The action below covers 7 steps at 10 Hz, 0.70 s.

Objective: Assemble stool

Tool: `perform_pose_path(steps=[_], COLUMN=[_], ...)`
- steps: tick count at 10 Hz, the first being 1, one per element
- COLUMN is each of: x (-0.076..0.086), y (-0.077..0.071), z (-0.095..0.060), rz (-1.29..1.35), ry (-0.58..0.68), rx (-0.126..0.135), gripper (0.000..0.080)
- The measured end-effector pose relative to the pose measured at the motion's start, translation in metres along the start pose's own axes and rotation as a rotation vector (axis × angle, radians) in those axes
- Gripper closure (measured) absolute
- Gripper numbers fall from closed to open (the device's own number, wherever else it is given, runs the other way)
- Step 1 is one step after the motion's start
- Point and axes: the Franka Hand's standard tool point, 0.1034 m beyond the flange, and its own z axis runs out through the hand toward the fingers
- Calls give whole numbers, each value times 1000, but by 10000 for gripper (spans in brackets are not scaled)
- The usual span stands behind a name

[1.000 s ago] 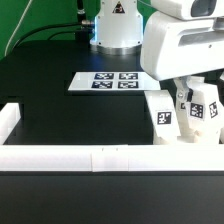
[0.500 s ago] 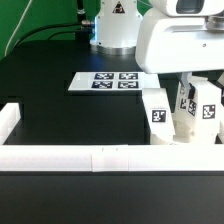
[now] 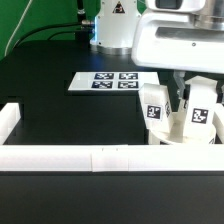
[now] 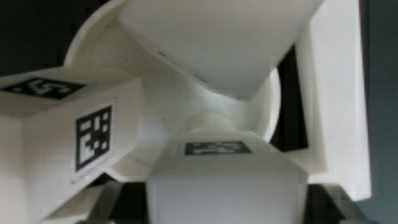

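In the exterior view, the white Franka arm's two-finger gripper hung at the right of the frame, its bulky white housing filling the upper right. Beneath it sat the stool parts, white plastic pieces clustered at the right edge just behind the long white border rail that ran across the lower part of the frame. One small rectangular white leg block stood upright with a black-and-white square tag on its face; a second tagged leg block stood just to its right, and both rose over the rounded white seat disc low between them. The tags were coded square patterns; no letters or words could be read on them.

Just above the centre, the flat white marker board lay on the black table, carrying four square tags in a two-by-two grid.

The wrist view showed the fingers drawn in tight around a white plastic part, a tagged leg block sitting between the dark finger pads near the lower edge, with another tagged white block face close beside it at the left.
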Motion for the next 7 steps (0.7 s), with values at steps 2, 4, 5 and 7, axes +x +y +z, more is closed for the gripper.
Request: perform_pose_path(steps=[2, 4, 5, 7], x=[-2, -5, -5, 0], y=[-7, -12, -12, -12], z=[-1, 0, 0, 0], rz=[127, 244, 282, 503], ry=[28, 27, 27, 37], rx=[-27, -17, -16, 15], gripper=[462, 462, 462, 462])
